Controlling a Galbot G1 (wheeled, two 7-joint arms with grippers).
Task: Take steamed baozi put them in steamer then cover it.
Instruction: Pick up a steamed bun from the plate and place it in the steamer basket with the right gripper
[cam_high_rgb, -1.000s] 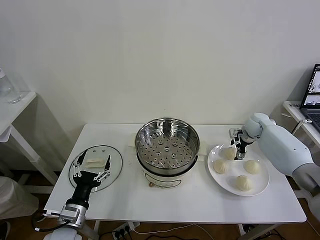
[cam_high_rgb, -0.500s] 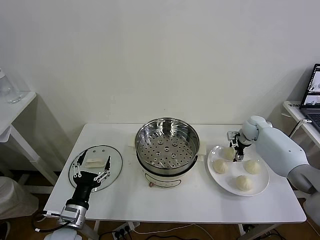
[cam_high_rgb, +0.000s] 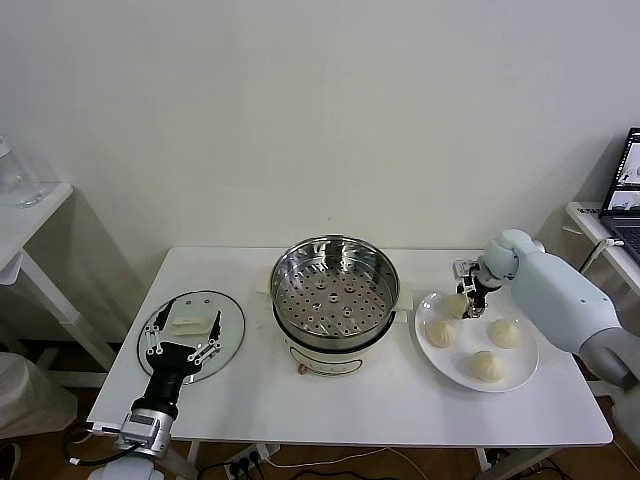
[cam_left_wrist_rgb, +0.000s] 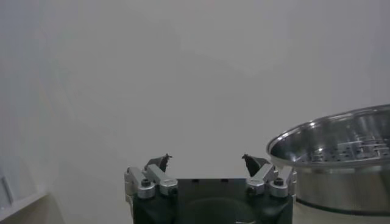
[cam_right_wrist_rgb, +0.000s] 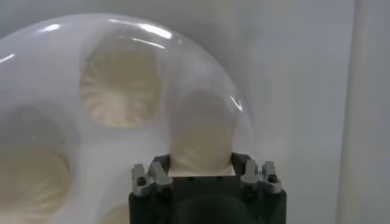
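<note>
Four cream-white baozi are at the white plate (cam_high_rgb: 522, 384) on the right. My right gripper (cam_high_rgb: 467, 296) is shut on the rearmost baozi (cam_high_rgb: 455, 305), which shows squeezed between the fingers in the right wrist view (cam_right_wrist_rgb: 201, 140). The other three baozi (cam_high_rgb: 440, 333) (cam_high_rgb: 503, 333) (cam_high_rgb: 487, 366) lie loose. The steel steamer (cam_high_rgb: 335, 290) stands mid-table, its perforated tray bare. The glass cover (cam_high_rgb: 225, 335) with its cream handle (cam_high_rgb: 186, 322) lies flat at the left. My left gripper (cam_high_rgb: 183, 338) is open and empty high above the table.
A white side table (cam_high_rgb: 30, 215) stands at the far left and a laptop (cam_high_rgb: 628, 185) on a shelf at the far right. The left wrist view shows the steamer's rim (cam_left_wrist_rgb: 341, 143) against the white wall.
My right gripper has shifted slightly left and back at the rearmost baozi. The left arm has not moved.
</note>
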